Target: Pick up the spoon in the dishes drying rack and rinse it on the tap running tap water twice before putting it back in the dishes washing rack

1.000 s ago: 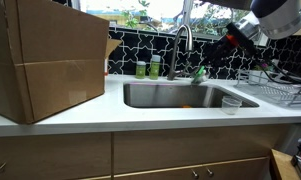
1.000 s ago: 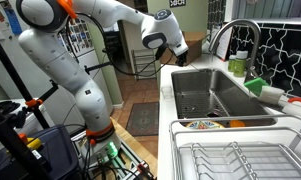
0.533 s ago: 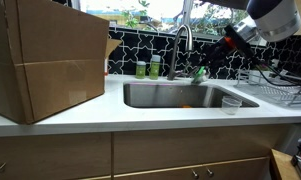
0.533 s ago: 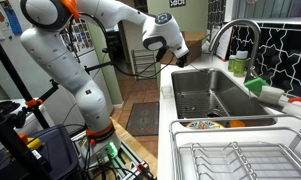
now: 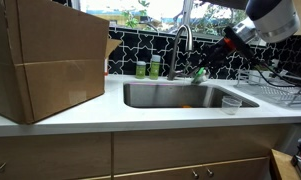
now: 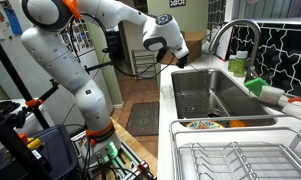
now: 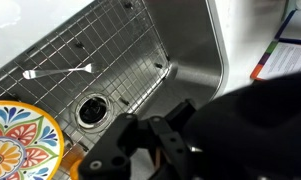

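The gripper (image 7: 150, 135) hangs high over the sink (image 7: 190, 60) with its jaws together and the spoon between them. In an exterior view it (image 5: 228, 40) sits up beside the tap (image 5: 187, 50), well above the counter. The wrist view shows the fork (image 7: 55, 72) lying flat on the wire grid at the sink bottom, apart from the gripper. It is near the drain (image 7: 93, 110) and a colourful plate (image 7: 15, 140). The rack (image 5: 280, 92) stands on the counter at one end of the sink, with a small cup (image 5: 231, 104) before it. Two green bottles (image 5: 148, 68) stand beside the tap. A cardboard box (image 5: 45, 60) fills the counter at the other end.
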You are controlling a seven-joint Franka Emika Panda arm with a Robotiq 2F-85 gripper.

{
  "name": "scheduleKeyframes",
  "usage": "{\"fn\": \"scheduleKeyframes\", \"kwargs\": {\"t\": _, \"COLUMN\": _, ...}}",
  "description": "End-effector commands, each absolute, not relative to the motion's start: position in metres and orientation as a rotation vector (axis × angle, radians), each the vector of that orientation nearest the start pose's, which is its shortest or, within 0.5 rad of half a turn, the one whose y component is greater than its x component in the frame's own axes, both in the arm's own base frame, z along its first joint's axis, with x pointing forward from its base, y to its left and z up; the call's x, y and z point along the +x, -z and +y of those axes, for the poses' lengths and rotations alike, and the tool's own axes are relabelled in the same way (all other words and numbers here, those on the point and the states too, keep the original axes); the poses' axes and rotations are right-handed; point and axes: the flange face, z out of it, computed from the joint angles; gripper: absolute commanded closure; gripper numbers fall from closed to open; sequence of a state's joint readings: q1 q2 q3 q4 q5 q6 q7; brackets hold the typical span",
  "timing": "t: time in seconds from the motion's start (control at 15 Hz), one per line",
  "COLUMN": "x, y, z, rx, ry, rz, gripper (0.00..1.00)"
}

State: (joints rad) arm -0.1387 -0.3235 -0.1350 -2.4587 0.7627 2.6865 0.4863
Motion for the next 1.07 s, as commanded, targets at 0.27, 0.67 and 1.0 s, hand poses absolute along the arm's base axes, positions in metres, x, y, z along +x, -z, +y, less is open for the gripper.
{"fn": "scheduleKeyframes", "kwargs": {"t": 0.27, "x": 0.436, "y": -0.439, "z": -0.173, "rx": -2.199, "ry": 0.516, "rz": 1.579, "gripper": 0.98}}
{"fn": "scheduleKeyframes", "kwargs": {"t": 0.67, "x": 0.420, "y": -0.418, "z": -0.185, "rx": -2.507, "ry": 0.377, "rz": 1.506, "gripper": 0.98}}
{"fn": "scheduleKeyframes", "kwargs": {"t": 1.0, "x": 0.412, "y": -0.415, "z": -0.190, "rx": -2.650, "ry": 0.291, "rz": 1.454, "gripper": 0.98}}
